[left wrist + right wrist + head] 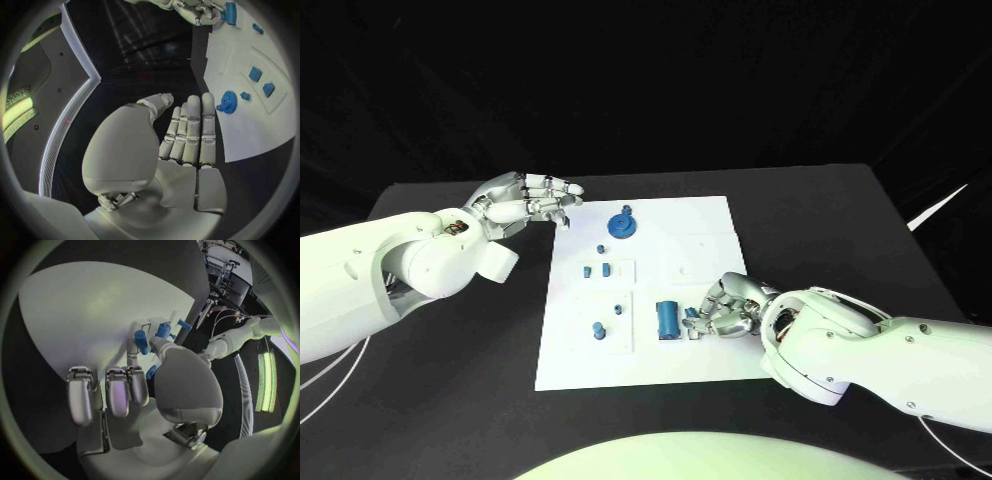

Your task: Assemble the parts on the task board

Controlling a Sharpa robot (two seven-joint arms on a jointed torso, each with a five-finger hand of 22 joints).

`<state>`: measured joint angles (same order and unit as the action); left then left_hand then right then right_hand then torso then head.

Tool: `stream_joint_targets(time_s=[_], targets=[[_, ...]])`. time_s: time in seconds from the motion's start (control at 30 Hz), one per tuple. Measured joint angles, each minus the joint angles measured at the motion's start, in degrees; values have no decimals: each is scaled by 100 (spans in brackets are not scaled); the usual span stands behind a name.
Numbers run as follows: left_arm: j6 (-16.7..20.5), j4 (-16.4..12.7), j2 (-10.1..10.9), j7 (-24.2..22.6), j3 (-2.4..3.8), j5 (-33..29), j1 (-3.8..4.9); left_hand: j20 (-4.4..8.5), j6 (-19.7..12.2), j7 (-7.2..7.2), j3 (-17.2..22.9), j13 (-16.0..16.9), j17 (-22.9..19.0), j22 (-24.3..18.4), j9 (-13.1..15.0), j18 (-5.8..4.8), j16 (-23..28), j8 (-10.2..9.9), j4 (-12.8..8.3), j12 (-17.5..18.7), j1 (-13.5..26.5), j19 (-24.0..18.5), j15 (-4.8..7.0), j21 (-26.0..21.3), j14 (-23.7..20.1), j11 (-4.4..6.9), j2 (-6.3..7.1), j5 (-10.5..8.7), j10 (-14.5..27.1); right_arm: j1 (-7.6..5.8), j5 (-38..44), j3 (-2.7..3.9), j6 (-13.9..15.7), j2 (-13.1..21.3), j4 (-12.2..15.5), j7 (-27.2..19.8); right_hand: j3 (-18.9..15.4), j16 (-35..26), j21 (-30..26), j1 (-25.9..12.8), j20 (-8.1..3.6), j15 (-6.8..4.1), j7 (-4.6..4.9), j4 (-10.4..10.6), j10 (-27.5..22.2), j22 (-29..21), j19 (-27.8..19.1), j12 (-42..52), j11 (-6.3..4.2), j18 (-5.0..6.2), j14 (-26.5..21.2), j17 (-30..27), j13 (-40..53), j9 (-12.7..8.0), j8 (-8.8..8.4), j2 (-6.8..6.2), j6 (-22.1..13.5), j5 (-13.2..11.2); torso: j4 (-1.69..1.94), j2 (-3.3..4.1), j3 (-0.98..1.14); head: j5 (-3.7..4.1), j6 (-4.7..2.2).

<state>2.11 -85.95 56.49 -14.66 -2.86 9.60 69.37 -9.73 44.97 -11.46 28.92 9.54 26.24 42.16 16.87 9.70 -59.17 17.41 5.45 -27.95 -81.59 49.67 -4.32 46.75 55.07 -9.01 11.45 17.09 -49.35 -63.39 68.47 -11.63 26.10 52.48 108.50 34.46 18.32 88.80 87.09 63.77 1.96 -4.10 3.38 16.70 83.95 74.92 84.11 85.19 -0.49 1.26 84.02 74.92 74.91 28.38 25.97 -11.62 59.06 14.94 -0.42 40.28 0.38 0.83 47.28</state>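
**Right robot hand at the cylinder, left robot hand idle off the board**

Nearest the robot, the right robot hand (727, 308) hovers over the near right part of the task board (704, 360), fingers curled beside the upright blue cylinder (669, 320). A small blue piece (152, 372) sits by its thumb in the right wrist view; it seems pinched, though the view is too cramped to be sure. Left of the cylinder, a small blue peg (599, 329) stands in a recess. Farther along, two little blue blocks (597, 269) lie side by side, with a tiny blue part (602, 248) just beyond them. At the far end sits the round blue gear-like part (625, 223). The left robot hand (528, 200) hovers above the black surface (459, 400), just off the board's far left corner, grasping nothing, its fingers straight and together in the left wrist view.
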Motion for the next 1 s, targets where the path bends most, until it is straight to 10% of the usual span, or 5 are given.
stream_joint_targets(time_s=[1.0], targets=[[-16, 13, 6, 32, -1, -3, 0, 0, 0, 0, 0, -6, -2, 1, 0, 0, 0, 0, 0, 0, 0, 0, 0, 0, 0, 0, 0, 0, 0, 14, -19, -6, -33, 181, 206, -148, -403, 0, 0, -319, 0, 0, 0, -13, 21, -1, 0, 22, -21, 1, 0, -1, 0, 10, -3, 138, -2, 183, -5, -6, 0, -25, 20]])
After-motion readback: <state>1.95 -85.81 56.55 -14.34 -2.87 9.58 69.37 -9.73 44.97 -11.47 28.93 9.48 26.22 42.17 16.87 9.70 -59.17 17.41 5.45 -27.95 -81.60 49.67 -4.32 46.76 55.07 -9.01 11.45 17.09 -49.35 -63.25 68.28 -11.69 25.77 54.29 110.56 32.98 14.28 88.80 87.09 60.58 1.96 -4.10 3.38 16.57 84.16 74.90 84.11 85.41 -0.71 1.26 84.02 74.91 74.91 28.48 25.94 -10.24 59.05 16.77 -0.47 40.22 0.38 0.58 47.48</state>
